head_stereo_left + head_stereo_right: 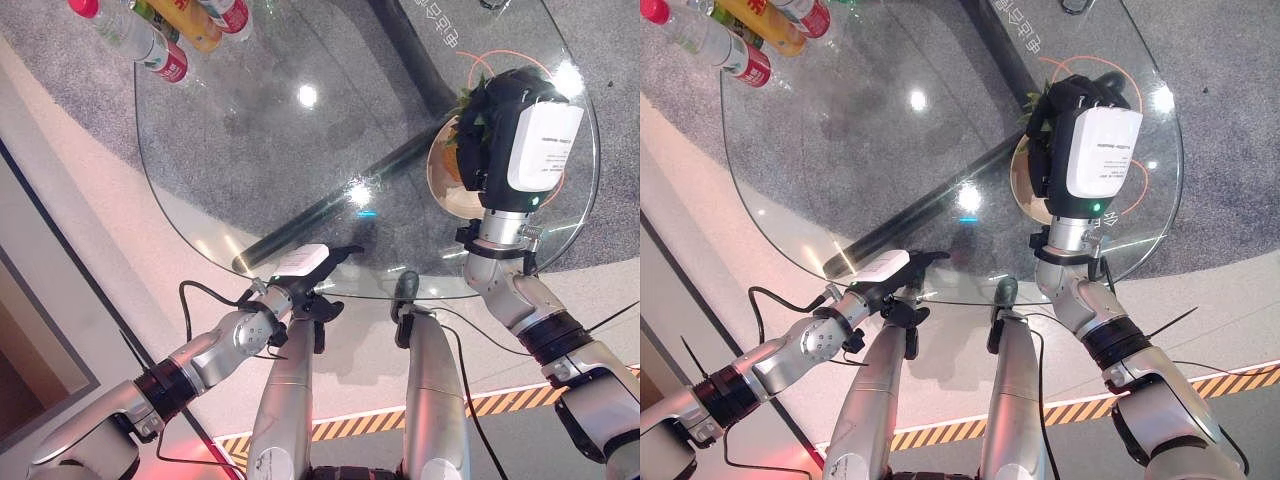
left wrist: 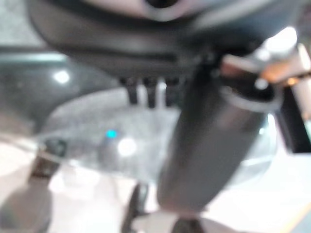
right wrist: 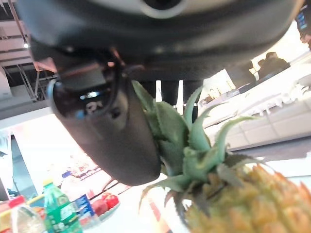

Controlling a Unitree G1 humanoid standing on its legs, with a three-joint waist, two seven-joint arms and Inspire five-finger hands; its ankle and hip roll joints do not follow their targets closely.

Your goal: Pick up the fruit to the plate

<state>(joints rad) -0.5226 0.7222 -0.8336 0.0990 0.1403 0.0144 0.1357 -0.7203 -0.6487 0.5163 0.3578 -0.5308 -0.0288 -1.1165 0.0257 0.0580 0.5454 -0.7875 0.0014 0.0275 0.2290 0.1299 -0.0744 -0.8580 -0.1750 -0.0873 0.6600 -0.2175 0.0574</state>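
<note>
A pineapple (image 3: 233, 199) with a green crown sits over the tan plate (image 1: 441, 190) at the right side of the round glass table (image 1: 300, 150). My right hand (image 1: 505, 110) covers it from above; its leaves (image 1: 464, 104) stick out on the left. In the right wrist view the thumb (image 3: 107, 131) presses against the crown, and the fingers curl behind the leaves. My left hand (image 1: 318, 262) rests at the table's near edge with straight fingers, holding nothing.
Several drink bottles (image 1: 150, 35) stand at the far left of the table. An orange ring (image 1: 1090, 65) is marked on the glass around the plate. A dark bar (image 1: 330, 210) runs under the glass. A striped line (image 1: 350, 425) crosses the floor below.
</note>
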